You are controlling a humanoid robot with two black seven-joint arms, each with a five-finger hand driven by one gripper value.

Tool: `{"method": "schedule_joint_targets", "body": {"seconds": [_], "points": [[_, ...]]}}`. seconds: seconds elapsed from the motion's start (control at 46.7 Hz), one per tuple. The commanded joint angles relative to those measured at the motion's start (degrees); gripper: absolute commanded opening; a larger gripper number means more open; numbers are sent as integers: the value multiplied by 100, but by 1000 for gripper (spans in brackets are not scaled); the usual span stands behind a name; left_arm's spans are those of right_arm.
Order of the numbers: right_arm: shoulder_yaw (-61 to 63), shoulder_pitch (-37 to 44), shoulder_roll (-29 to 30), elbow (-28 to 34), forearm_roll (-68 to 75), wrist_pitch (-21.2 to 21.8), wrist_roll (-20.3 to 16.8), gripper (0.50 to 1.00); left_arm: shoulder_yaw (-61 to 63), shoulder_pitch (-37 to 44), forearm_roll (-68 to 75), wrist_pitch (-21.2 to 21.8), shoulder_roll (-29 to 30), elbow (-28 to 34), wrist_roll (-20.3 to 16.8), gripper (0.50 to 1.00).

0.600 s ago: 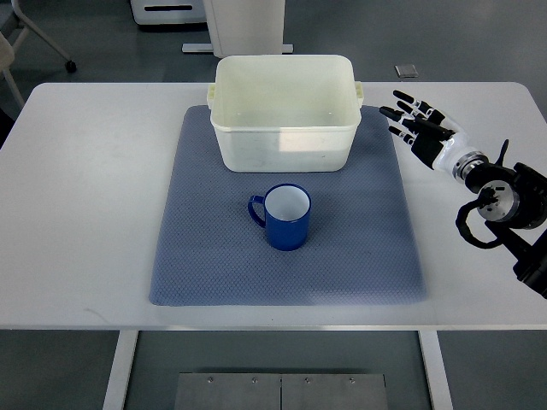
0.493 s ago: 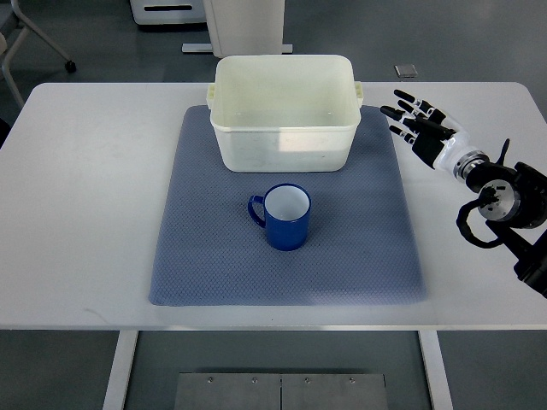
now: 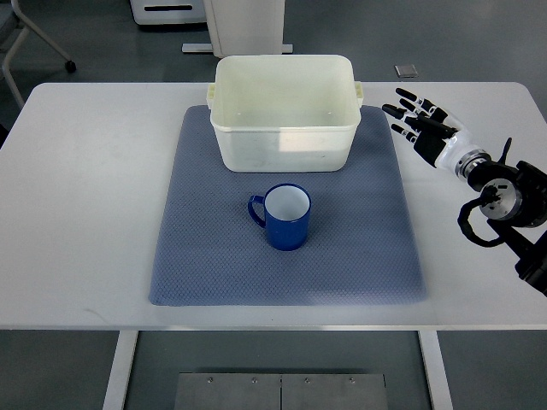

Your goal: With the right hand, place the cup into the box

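Cup (image 3: 285,217) upright on mat, well apart from open-fingered right hand (image 3: 425,128).

Right hand (image 3: 425,126) at right edge of frame: black segmented fingers (image 3: 405,93) with pale bands, white palm shell, silver wrist ring, black forearm, looped black cable, possibly screws.

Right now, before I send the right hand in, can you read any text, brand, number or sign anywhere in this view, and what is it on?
None can be read.
Blue cup: no print visible.
Cream plastic box: plain walls, no label.
Grey-blue mat and white table: unmarked.
Right hand: no legible markings.
White unit on the floor at the top edge: dark slots only, too small to tell.
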Motion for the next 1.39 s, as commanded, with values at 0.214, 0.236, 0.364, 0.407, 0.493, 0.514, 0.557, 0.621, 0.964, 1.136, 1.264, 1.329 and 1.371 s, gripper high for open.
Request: {"method": "schedule_joint_targets", "body": {"seconds": [0.214, 0.236, 0.364, 0.407, 0.493, 0.514, 0.557, 0.621, 0.964, 1.136, 1.264, 1.329, 1.371], "points": [[11, -1, -61, 0, 0, 1, 0, 1000, 0, -4, 0, -1, 0, 0, -1, 1000], [11, -1, -61, 0, 0, 1, 0, 1000, 0, -4, 0, -1, 0, 0, -1, 1000], [20, 8, -78, 0, 0, 1, 0, 1000, -8, -4, 0, -1, 0, 0, -1, 1000], [20, 8, -105, 0, 0, 1, 0, 1000, 0, -4, 0, -1, 0, 0, -1, 1000], [20, 8, -122, 0, 0, 1, 0, 1000, 0, -4, 0, -1, 0, 0, -1, 1000], [20, 16, -122, 0, 0, 1, 0, 1000, 0, -4, 0, -1, 0, 0, -1, 1000], [20, 16, -122, 9, 0, 1, 0, 1000, 0, -4, 0, -1, 0, 0, 7, 1000], [29, 16, -122, 9, 0, 1, 0, 1000, 0, -4, 0, -1, 0, 0, -1, 1000], [29, 122, -166, 9, 0, 1, 0, 1000, 0, -4, 0, -1, 0, 0, -1, 1000], [29, 183, -166, 0, 0, 1, 0, 1000, 0, -4, 0, 8, 0, 0, 7, 1000], [20, 201, -166, -9, 0, 1, 0, 1000, 0, -4, 0, 8, 0, 0, -1, 1000], [20, 210, -157, 0, 0, -8, 0, 1000, 0, 5, 0, 8, 0, 0, -1, 1000], [20, 210, -149, 0, 0, -8, 0, 1000, -8, -4, 0, 8, 0, 0, -1, 1000]]}}
